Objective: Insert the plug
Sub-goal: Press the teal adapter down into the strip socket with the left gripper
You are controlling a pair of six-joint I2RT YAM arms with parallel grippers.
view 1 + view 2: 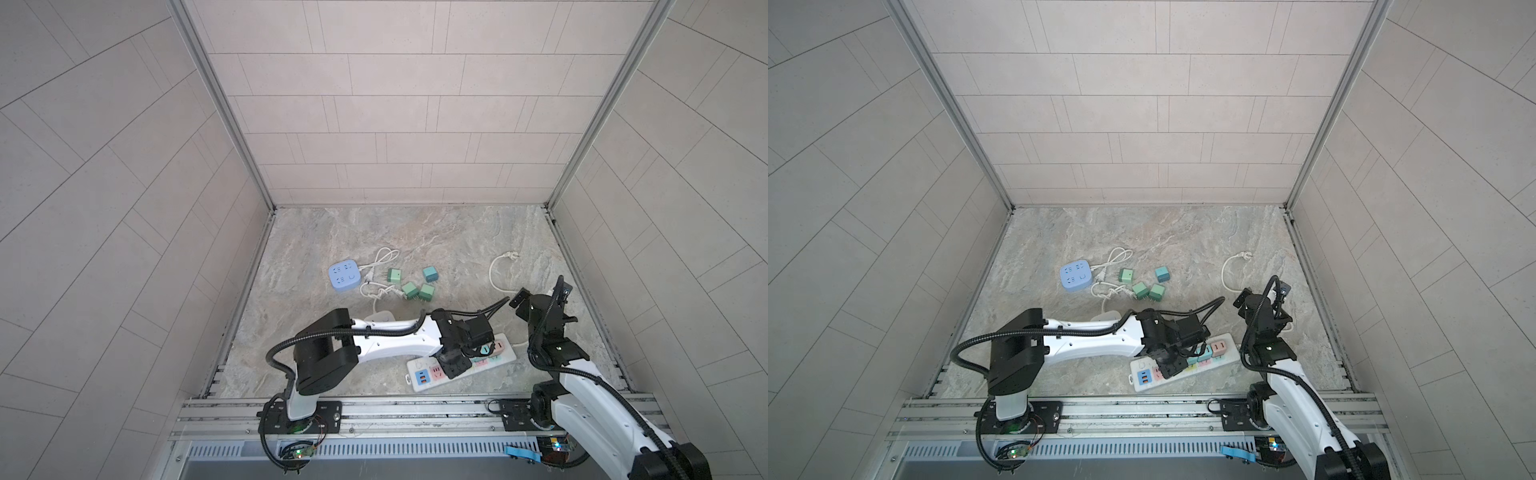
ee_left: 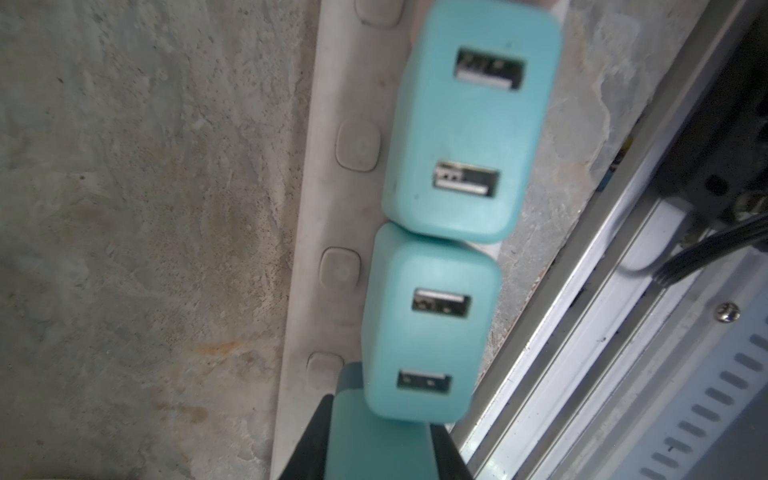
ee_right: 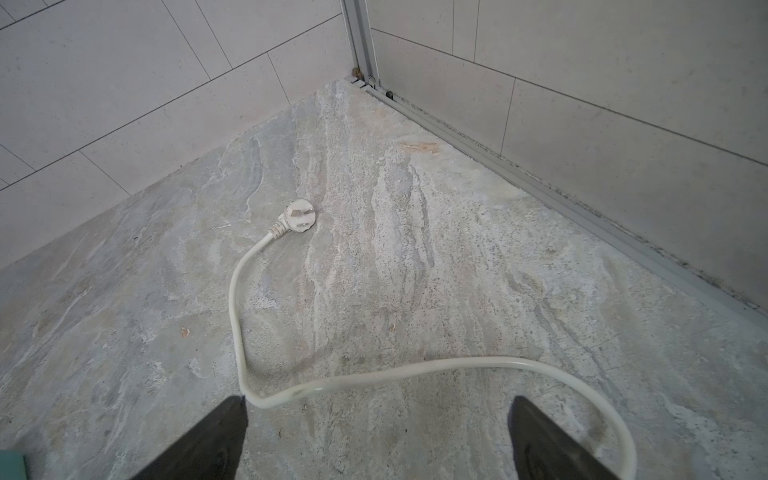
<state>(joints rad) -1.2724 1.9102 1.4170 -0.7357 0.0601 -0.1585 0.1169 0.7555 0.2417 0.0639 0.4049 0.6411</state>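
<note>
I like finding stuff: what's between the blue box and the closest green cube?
A white cord lies there, plug end showing, in both top views.

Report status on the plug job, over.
Left gripper shut on teal adapter, at power strip. Right gripper open over white cord. Two plugged adapters crowd close alongside.

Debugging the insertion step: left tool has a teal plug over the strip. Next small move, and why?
Probably press straight down, with the grip shut. The left tool holds the teal plug over the white power strip, in line beside two seated teal chargers. Its prongs are hidden, so I cannot tell whether it is seated.
</note>
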